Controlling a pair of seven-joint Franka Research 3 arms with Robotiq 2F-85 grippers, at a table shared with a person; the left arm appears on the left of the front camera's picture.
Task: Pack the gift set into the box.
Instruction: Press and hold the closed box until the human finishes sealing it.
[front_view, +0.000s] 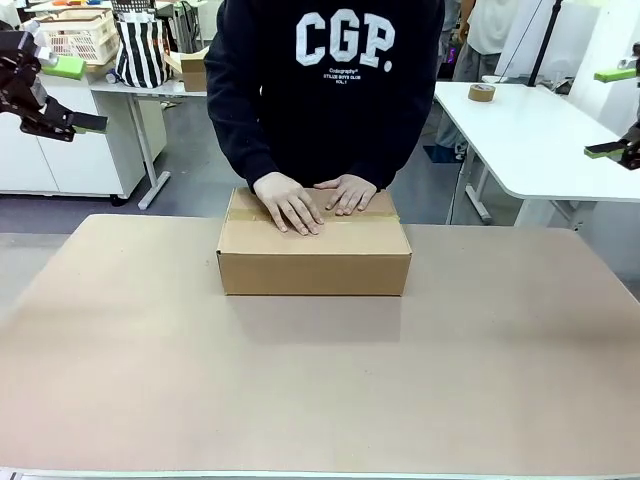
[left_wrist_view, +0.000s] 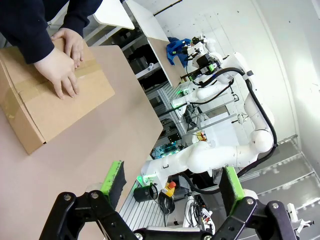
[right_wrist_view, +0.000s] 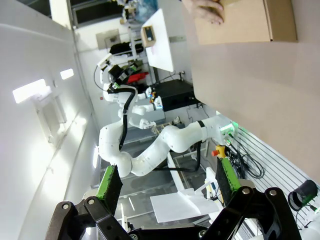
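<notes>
Brown corrugated cardboard box (front_view: 314, 262), flaps shut flat, on the tan-covered table (front_view: 320, 390). Placed at the far middle, one long side toward the robot, directly in front of a person in a dark sweatshirt (front_view: 330, 110) with white lettering. Strip of brown tape (front_view: 243, 214) along the top seam, partly hidden under the palms. Both of the person's hands (front_view: 290, 203) flat on the lid, fingers spread, side by side over the tape line.

Left end effector (front_view: 88, 95) high at the left edge of the front view, well apart from the box. Green pads spread wide, nothing between them. From the left wrist camera, same end effector (left_wrist_view: 172, 182) at the bottom edge, fingers far apart with only air between. Box (left_wrist_view: 55, 107) up at the top left there, hands (left_wrist_view: 62, 72) resting on it.

Right end effector (front_view: 608, 112) high at the right edge, likewise well clear of the box, pads wide apart and gripping nothing. From the right wrist camera, fingers gaping (right_wrist_view: 167, 179), box (right_wrist_view: 245, 22) far off at the top edge.

Roll of tape (front_view: 481, 92) on a white table behind the person, to the right.
</notes>
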